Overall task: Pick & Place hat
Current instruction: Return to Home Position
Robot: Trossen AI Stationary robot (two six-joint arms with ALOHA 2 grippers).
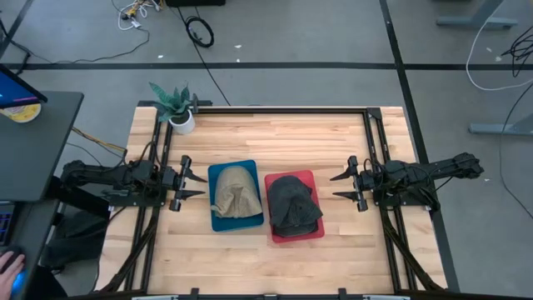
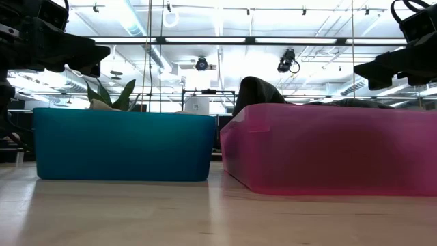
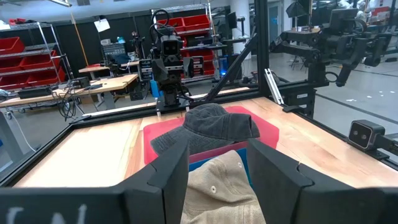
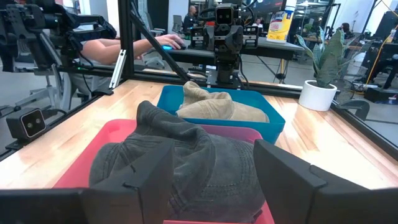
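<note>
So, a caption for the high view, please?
Brown caps in blue bin, black cap in pink bin; left gripper and right gripper open.

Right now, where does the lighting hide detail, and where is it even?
Low view: ceiling lights glare behind, leaving the arms as silhouettes above the blue bin and pink bin. High view: even light, faint shadows beside both bins. Wrist views: black cap and brown cap evenly lit.

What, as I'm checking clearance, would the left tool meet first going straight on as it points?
Probably the tan fabric cap piled in the blue plastic bin, dead ahead of the open left tool. In the low view that tool sits above the bin's rim, so it might pass over.
</note>
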